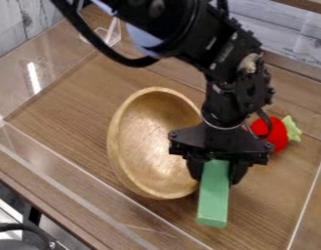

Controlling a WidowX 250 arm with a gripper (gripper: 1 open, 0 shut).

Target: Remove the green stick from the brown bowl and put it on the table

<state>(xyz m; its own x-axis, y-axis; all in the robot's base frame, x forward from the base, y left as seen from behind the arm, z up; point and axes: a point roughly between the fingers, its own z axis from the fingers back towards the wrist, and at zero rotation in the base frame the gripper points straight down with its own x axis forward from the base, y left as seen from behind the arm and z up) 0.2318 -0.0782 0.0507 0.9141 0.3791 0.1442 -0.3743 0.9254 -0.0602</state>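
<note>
Single black arm reaching down from upper centre, wrist vertical, tool (217, 162) pointing straight at the bench (71, 107). Tool clamped on the upper end of the green stick (215, 195); the stick hangs from it, slanting slightly, lower end toward the near edge and close to or touching the bench surface, cannot tell which. The stick is outside the brown bowl (149, 142), just beside the bowl's right-hand rim; whether stick and rim touch is not clear. Bowl sits tipped, opening facing up and toward the camera, inner grain visible, nothing seen inside it. The tool's black cross-piece overlaps the bowl's right rim in this view. Red strawberry toy (271, 133) with green leaves lies on the bench just behind and to the right of the tool, partly hidden by the arm. Clear acrylic walls (59, 166) border the wood-grain bench on the near, left and far sides. Black cable loops off the arm's upper part.
</note>
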